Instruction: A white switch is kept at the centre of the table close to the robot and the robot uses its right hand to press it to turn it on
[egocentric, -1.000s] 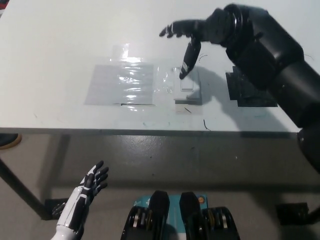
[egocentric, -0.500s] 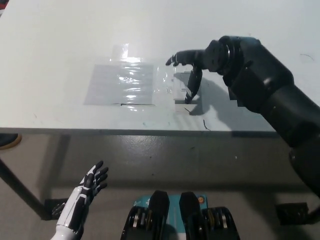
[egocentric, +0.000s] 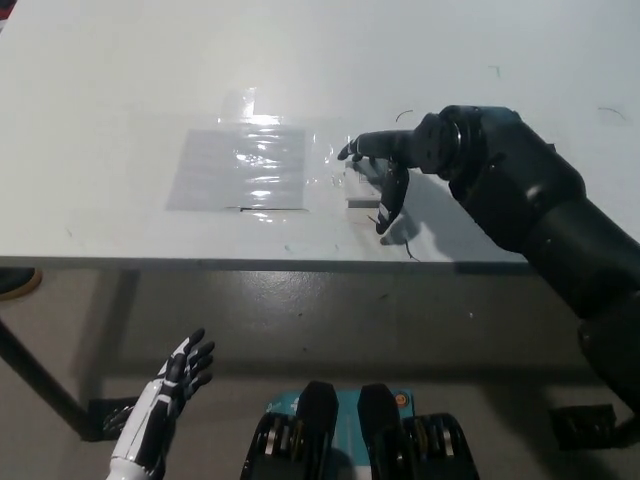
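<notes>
black right hand (egocentric: 385, 170) is down low over the white switch (egocentric: 358, 186), fingers spread and holding nothing, one reaching left past it, another pointing down toward the desk's near edge. it covers most of the switch; whether a fingertip touches it, i can't tell. the switch sits near the front of the white desk (egocentric: 120, 90), just right of a shiny taped plastic sheet (egocentric: 240, 168). white left hand (egocentric: 170, 385) hangs below the desk edge, fingers apart, empty.
</notes>
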